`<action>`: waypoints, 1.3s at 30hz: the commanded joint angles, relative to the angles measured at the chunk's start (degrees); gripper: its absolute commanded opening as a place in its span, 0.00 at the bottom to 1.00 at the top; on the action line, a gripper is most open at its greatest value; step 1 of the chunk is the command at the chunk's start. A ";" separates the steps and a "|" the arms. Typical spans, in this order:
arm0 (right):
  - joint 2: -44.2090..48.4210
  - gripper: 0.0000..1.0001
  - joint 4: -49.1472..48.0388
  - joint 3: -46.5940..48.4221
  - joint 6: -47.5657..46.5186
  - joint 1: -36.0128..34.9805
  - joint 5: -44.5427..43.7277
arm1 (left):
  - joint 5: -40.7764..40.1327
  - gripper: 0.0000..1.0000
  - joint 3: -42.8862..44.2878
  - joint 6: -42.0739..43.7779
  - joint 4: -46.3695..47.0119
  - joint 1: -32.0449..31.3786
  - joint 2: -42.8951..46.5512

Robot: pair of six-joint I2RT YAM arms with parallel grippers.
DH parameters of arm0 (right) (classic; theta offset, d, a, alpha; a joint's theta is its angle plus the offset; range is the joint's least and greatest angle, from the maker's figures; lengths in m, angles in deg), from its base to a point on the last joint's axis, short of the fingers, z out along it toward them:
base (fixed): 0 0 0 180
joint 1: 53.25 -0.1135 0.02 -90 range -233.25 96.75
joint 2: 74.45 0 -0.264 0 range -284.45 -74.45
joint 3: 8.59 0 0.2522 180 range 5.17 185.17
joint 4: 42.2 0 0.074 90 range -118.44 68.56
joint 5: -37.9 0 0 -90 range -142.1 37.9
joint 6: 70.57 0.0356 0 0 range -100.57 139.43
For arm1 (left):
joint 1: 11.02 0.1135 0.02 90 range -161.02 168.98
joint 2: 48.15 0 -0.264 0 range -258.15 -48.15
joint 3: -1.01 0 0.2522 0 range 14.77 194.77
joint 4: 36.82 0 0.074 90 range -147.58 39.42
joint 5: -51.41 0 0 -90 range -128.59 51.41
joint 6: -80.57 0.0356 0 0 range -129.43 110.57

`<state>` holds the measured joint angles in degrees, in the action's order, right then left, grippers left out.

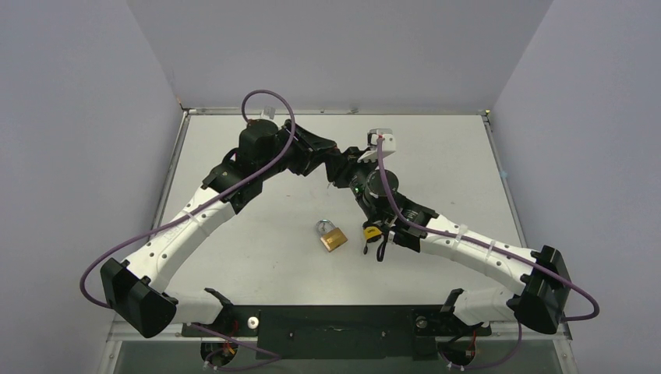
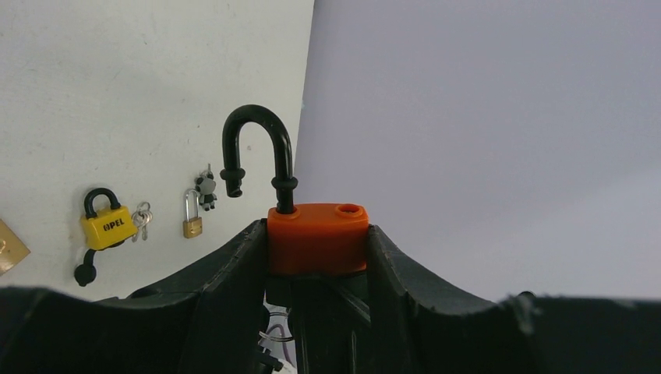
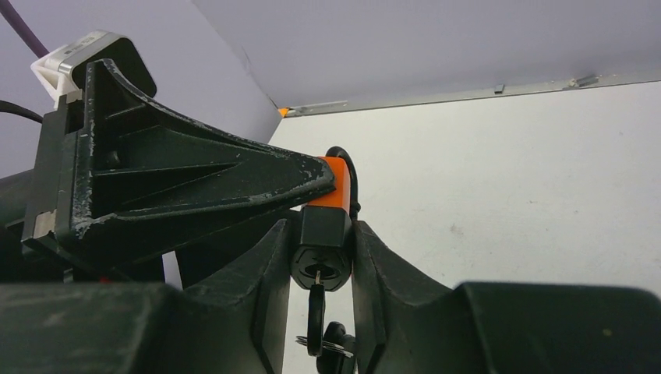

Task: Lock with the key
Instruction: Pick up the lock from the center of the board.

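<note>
An orange padlock with a black shackle swung open is held above the table. My left gripper is shut on its orange body from both sides. In the right wrist view the padlock's black lower end sits between the fingers of my right gripper, which touch it on both sides. A black-headed key is in the keyhole and hangs down between those fingers with a key ring. In the top view both grippers meet at the table's middle back, and the padlock is hidden there.
A brass padlock lies on the table in the middle. A yellow padlock with keys lies under the right arm, also shown in the left wrist view. A small brass padlock lies beside it.
</note>
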<state>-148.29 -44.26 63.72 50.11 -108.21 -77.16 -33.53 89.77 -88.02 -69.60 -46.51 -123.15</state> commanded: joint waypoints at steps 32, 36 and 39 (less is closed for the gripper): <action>14.47 0.00 9.72 2.40 2.82 17.15 42.54 | 28.66 0.51 7.76 28.65 -0.30 12.15 4.83; 14.55 0.00 11.92 3.68 -0.55 17.20 49.40 | 32.49 0.51 3.22 23.58 -0.30 12.71 4.80; 13.96 0.00 12.40 4.05 -1.75 17.21 54.12 | 33.65 0.51 -0.04 19.27 2.06 12.76 5.50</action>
<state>-135.75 -29.79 64.24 51.38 -91.07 -33.73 -5.16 93.03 -64.00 -68.82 -34.07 -117.82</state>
